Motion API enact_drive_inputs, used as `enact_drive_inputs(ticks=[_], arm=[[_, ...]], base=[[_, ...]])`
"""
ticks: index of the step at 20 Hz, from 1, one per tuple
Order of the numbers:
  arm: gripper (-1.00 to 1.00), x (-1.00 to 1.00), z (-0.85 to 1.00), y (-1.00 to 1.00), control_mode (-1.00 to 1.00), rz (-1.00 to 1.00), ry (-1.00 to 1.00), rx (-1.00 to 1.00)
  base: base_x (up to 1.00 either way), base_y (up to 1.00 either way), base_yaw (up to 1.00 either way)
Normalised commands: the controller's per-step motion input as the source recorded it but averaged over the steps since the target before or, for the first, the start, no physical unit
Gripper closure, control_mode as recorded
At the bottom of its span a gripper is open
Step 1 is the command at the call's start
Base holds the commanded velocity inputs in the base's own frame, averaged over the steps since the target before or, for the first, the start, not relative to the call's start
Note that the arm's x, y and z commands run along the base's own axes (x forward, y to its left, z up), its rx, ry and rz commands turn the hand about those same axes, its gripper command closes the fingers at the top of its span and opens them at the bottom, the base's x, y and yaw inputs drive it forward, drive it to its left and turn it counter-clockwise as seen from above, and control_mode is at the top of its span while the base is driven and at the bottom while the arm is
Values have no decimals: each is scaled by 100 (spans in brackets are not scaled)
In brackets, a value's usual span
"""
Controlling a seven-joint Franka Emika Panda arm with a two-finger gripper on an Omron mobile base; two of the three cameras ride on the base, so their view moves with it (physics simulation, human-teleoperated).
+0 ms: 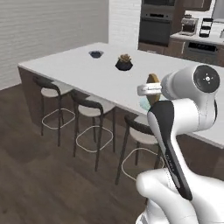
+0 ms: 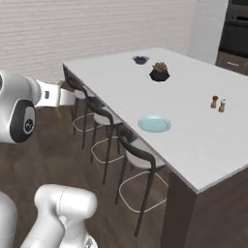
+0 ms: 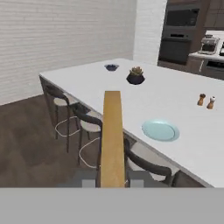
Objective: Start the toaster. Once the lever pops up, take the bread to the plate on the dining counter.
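Note:
My gripper [image 3: 112, 181] is shut on the bread [image 3: 112, 135], a golden-brown slice seen edge-on between the finger tips. It hangs in front of the near edge of the white dining counter [image 3: 183, 105], above the stools. The pale blue-green plate [image 3: 160, 131] lies on the counter just beyond and right of the slice, with nothing on it. From the left base the bread [image 1: 153, 79] sticks out of the gripper [image 1: 146, 89], and my arm partly hides the plate [image 1: 143, 103]. From the right base the gripper [image 2: 62, 96] is left of the plate [image 2: 154, 123]. A small grey box [image 3: 209, 44] on the far counter may be the toaster; I cannot tell.
Three dark-framed stools [image 1: 92, 109] line the counter's near side below the gripper. On the counter stand a potted plant [image 3: 135, 75], a small dark bowl [image 3: 111, 67] and two shakers [image 3: 206, 100]. Wall ovens [image 3: 177, 39] and dark cabinets are far behind.

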Motion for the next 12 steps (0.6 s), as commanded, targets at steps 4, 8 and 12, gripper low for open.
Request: enact_drive_inputs(ticks=[4, 8, 12], arm=[[100, 0, 0, 0, 100, 0, 0, 0], [100, 0, 0, 0, 100, 0, 0, 0], [100, 0, 0, 0, 100, 0, 0, 0]], base=[[29, 62, -86], [22, 74, -76], [37, 61, -64]])
